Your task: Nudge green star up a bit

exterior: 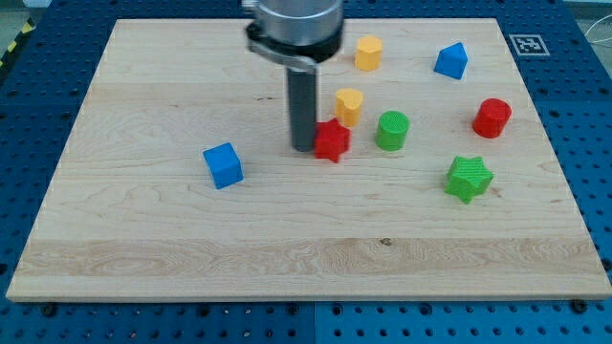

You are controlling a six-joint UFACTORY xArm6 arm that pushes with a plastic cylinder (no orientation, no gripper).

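The green star (469,179) lies on the wooden board (143,220) at the view's right, below the red cylinder (491,118). My tip (304,147) stands near the board's middle, touching or almost touching the left side of the red star (332,140). The tip is far to the view's left of the green star, with the green cylinder (391,130) between them.
A yellow heart-shaped block (349,104) sits just above the red star. A yellow hexagonal block (368,53) and a blue triangular block (451,61) lie near the view's top. A blue cube (223,164) lies to the left of the tip.
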